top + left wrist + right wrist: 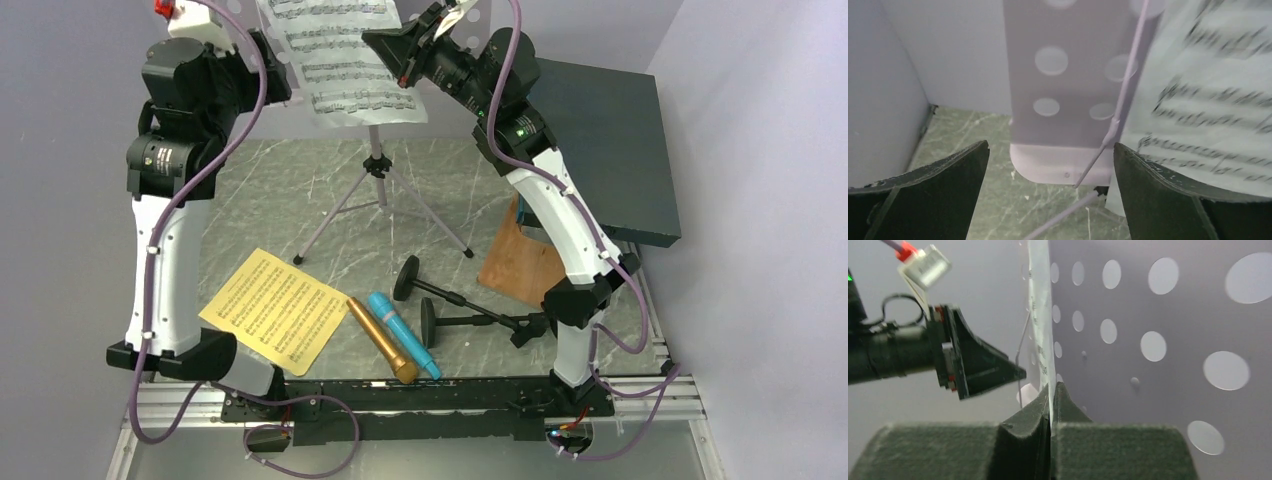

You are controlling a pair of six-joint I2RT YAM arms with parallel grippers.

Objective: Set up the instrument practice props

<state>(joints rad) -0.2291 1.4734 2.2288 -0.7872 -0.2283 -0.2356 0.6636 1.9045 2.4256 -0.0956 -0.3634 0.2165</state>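
One white page [335,60], print unreadable, pinched by right end effector [1050,390]; left end effector [1050,146] spread wide.

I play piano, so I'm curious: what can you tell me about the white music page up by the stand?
The white music page is thin paper printed with black staves. It hangs upright in front of the pale holed stand, its bottom edge reaching below the stand's lip. The right hand is shut on its right edge. The left hand is open beside its left edge, not gripping it.
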